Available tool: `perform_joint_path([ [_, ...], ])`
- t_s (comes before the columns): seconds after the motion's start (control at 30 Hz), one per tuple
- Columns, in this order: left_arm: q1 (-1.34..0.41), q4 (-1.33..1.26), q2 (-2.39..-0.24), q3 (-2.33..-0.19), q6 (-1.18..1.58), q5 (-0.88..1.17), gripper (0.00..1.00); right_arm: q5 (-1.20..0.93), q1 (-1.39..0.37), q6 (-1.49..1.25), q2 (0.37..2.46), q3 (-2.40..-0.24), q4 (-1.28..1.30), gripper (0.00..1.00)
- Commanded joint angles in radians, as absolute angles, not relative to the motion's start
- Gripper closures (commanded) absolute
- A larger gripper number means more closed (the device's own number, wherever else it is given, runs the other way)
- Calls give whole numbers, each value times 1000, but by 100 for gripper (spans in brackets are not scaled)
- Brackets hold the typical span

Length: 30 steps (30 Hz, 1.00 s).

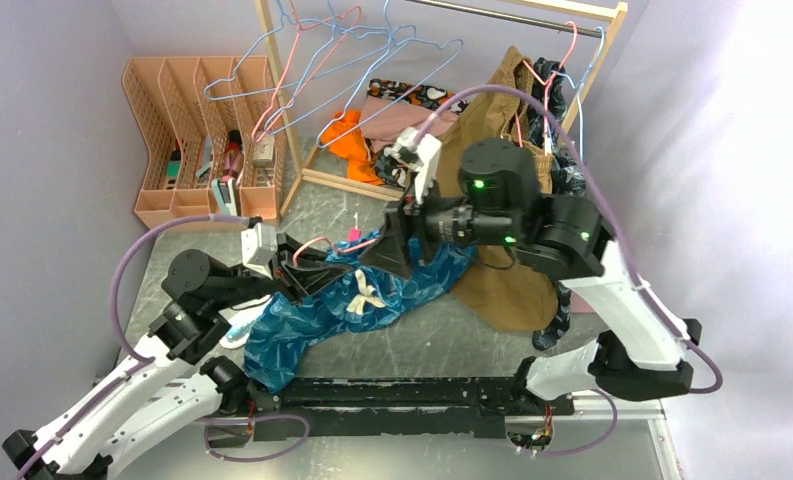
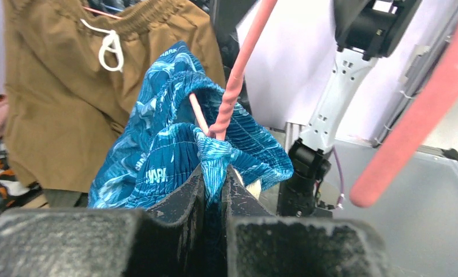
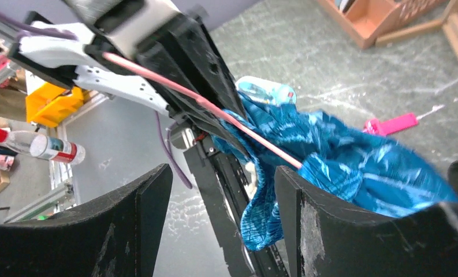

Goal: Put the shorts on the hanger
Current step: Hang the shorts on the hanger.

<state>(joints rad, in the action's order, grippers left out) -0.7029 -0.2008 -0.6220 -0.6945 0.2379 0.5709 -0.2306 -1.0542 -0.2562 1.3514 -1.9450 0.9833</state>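
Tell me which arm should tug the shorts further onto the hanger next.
Right. The right gripper is open and free beside the shorts, while the left gripper is shut on them by the hanger, so releasing would likely drop them.

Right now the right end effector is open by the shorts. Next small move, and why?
Probably close the right end effector on the loose shorts fabric and draw it along the pink hanger: the left end effector is shut on bunched fabric at the wire, and the rest sags.
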Motion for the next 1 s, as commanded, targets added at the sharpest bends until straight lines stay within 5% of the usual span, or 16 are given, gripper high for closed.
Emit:
perform_joint_path([
  [0.0,-702,-393,-646,-677,311,713,93,-225,-1057,-182,1281,-2025,1020,30],
  [0.47,-702,-566,-733,-653,450,850,93,-310,-1057,-94,1232,-1793,834,35],
  [0.97,-701,-465,-706,-661,420,810,93,-397,-1058,-69,1276,-1718,614,39],
])
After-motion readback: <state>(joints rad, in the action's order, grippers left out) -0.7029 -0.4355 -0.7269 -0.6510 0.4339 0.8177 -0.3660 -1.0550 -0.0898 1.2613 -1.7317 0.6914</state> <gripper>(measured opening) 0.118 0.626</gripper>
